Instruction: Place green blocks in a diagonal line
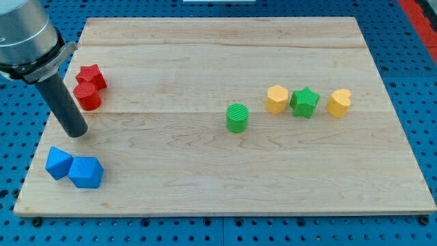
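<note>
My tip (77, 131), a bare rod w/ no jaws, holds nothing, at view's left. Green cylinder (237, 117) mid-board, green star (304, 102) between yellow blocks (276, 99). Prob light, hard, slidey; push low, dead centre.

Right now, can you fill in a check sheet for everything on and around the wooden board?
Surface: wooden board, light planks, lying flat.
Job's things: green cylinder near the middle; green star to the view's right, between two yellow blocks.
Clutter: yellow block and yellow block flank the star; two red blocks touching, upper left; two blue blocks touching, lower left.
Gripper: none; my tip sits below the red blocks, far from both green ones.
Cables: nothing seen.
Surroundings: blue perforated base.
</note>
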{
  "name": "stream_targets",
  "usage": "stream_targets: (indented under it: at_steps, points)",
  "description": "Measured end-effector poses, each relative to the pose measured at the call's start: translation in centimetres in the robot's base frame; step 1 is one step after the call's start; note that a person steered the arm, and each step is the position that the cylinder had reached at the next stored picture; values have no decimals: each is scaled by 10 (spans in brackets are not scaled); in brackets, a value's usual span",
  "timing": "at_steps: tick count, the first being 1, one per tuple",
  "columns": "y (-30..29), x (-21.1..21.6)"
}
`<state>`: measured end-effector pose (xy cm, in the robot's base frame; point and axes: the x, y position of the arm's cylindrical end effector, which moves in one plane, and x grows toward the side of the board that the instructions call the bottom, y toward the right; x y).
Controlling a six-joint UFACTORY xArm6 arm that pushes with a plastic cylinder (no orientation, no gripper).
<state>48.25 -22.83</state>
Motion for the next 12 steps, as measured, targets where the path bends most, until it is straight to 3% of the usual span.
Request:
stream_targets:
  at_steps: [1, 3, 4, 12]
  points:
    - [43, -2]
    - [212, -1]
    - [249, -1]
    - [284, -3]
